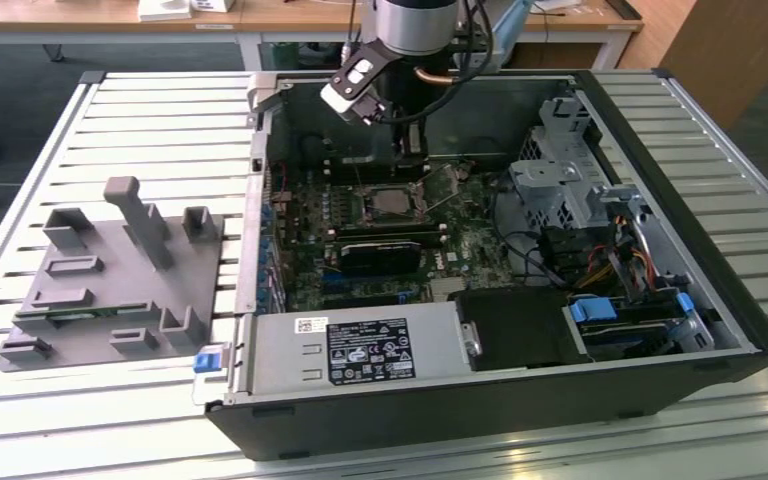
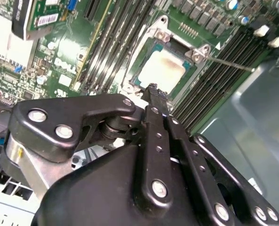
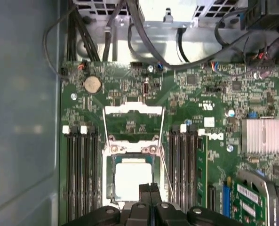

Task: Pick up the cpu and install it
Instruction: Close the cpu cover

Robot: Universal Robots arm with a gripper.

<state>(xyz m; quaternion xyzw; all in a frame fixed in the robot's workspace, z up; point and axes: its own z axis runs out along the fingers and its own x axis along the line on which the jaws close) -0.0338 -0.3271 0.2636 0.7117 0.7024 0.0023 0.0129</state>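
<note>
One cpu (image 3: 130, 176), two closed fingers (image 3: 144, 194)

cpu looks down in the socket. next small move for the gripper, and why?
Probably a short straight lift. In the first wrist view the cpu lies flat in the socket, the gripper is shut at its edge, holding nothing, and the load frame stands open.

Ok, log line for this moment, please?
cpu: lying in socket | gripper: shut, empty, over cpu's edge | stage: cpu placed
</note>
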